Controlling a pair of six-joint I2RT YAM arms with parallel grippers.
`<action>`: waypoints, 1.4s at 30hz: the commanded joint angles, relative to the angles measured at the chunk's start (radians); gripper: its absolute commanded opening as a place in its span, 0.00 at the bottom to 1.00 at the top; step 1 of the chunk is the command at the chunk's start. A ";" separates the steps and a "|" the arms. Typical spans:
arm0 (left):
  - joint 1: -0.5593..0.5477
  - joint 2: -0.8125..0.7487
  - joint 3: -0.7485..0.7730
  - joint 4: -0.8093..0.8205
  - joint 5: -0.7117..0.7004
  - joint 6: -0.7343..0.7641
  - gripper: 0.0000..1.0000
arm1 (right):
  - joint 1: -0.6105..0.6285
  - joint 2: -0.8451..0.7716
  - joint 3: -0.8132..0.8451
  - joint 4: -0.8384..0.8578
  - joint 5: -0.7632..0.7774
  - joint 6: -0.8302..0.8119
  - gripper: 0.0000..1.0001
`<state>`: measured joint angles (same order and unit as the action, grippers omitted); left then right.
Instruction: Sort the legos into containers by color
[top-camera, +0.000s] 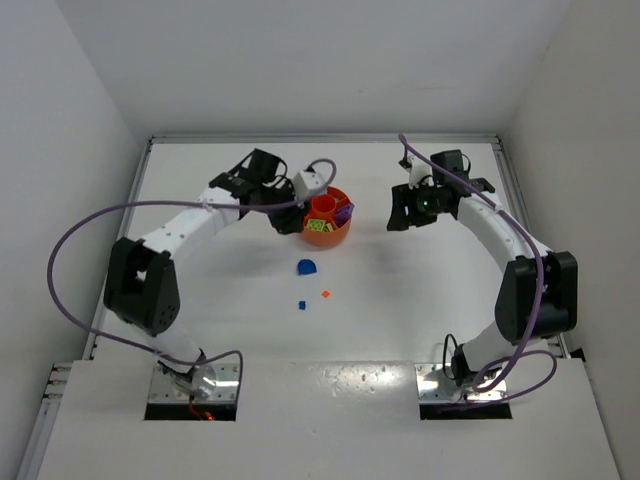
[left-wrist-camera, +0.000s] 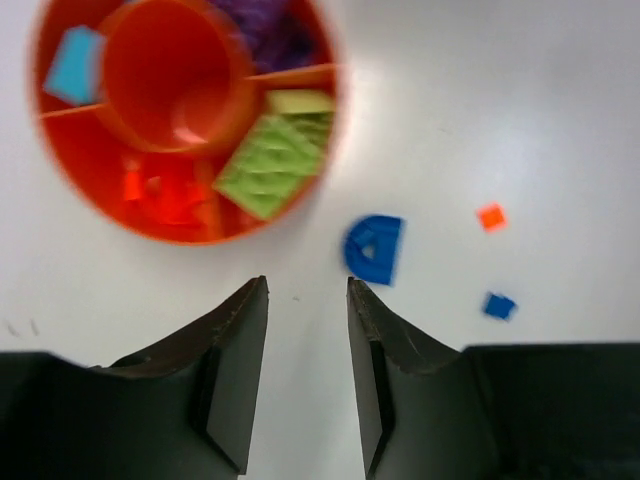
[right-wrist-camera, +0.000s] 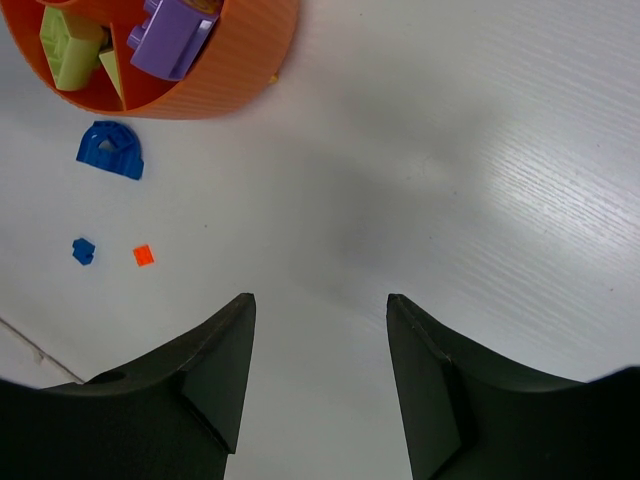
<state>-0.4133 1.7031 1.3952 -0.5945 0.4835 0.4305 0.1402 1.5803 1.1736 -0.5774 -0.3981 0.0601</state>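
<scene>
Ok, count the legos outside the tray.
3: a blue arched piece beside the tray; a small blue brick and small orange brick farther from it. The left arm may hide more.

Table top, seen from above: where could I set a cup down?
Bare: between the tray and the right gripper; the near strip beyond the loose pieces. Crowded: left gripper at the tray, with the blue arch, small blue brick and orange brick nearby.

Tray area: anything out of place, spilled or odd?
Three pieces lie loose on the table outside the orange tray: a blue arched piece, a small blue brick and a small orange piece. The tray stands upright; nothing looks damaged.
</scene>
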 joint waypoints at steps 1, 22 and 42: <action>-0.114 -0.144 -0.086 -0.074 0.034 0.249 0.43 | 0.006 -0.020 0.025 0.021 -0.019 -0.008 0.56; -0.487 -0.001 -0.225 -0.116 -0.206 0.678 0.36 | 0.002 -0.037 0.024 0.022 -0.010 -0.008 0.56; -0.527 0.173 -0.097 -0.185 -0.246 0.752 0.43 | -0.007 -0.046 0.044 0.013 -0.001 -0.017 0.56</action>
<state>-0.9291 1.8656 1.2621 -0.7456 0.2337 1.1477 0.1394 1.5692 1.1736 -0.5781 -0.3965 0.0525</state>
